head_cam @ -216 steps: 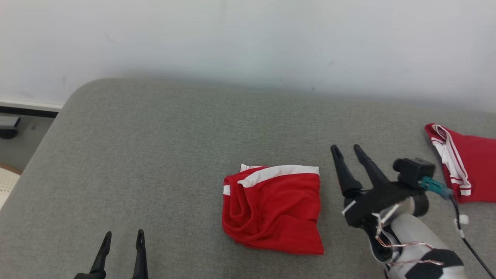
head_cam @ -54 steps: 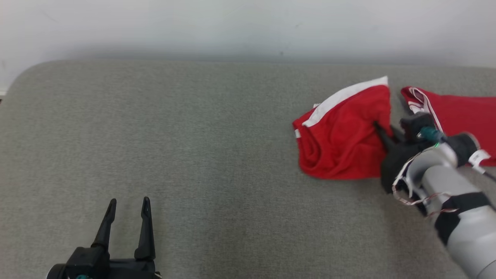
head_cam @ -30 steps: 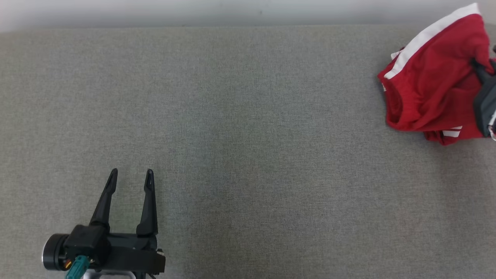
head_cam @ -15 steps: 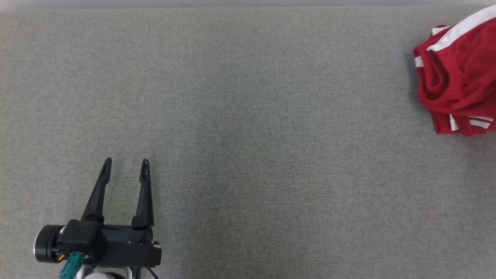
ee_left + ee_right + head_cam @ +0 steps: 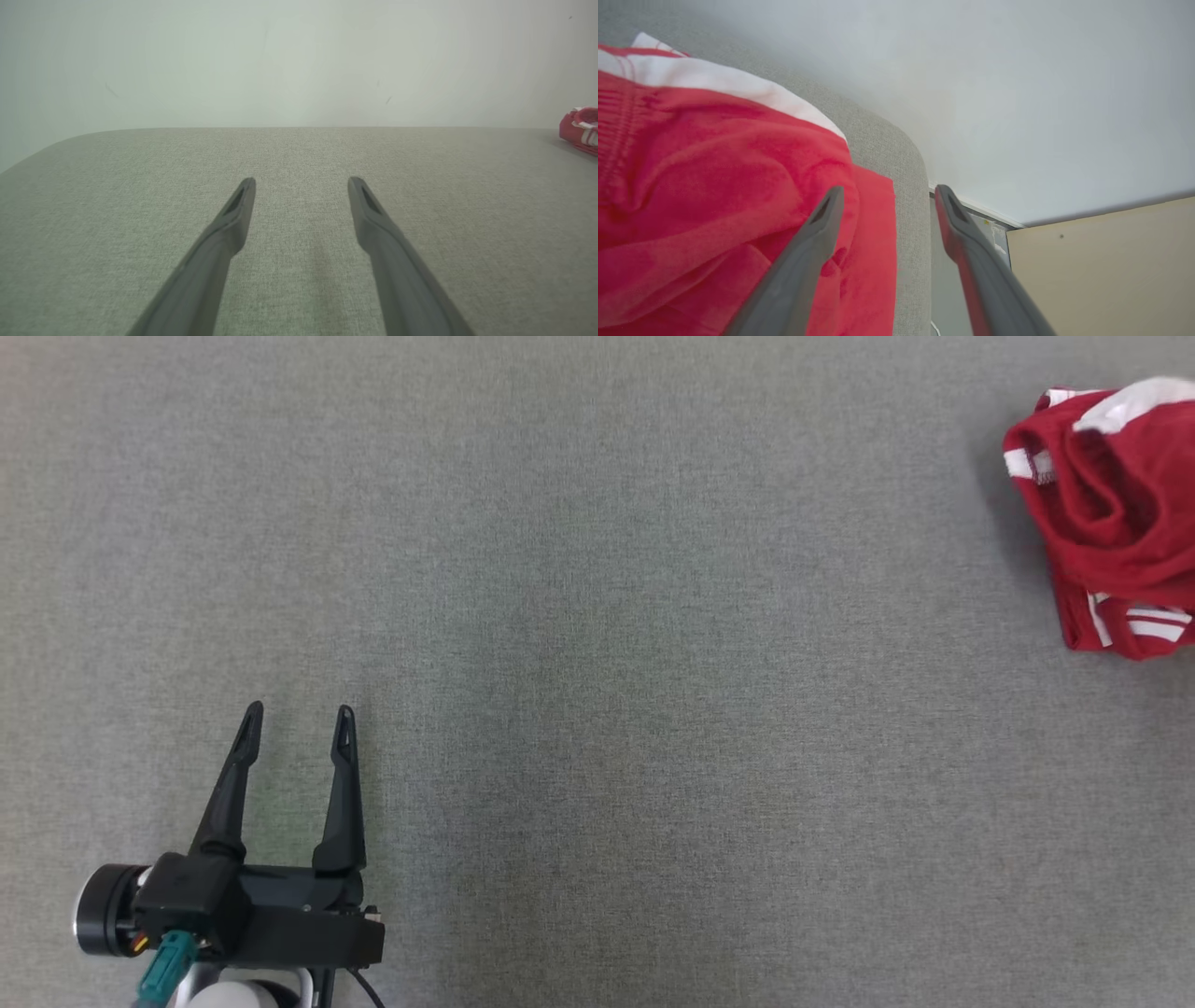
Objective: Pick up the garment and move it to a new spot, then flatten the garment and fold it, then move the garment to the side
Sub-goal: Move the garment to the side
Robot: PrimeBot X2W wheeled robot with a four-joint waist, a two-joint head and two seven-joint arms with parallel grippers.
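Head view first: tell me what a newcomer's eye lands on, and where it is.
The bunched red garment with white trim stands out at the right edge of the view, on the grey cushion. Next comes the left gripper, open at the lower left. In the right wrist view, the right gripper stands open by the garment.

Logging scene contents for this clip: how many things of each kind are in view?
Red garments: 2, it seems: top garment lying on striped garment
End effectors: 2: left end effector, right end effector
Grey surface: 1
Total: 5
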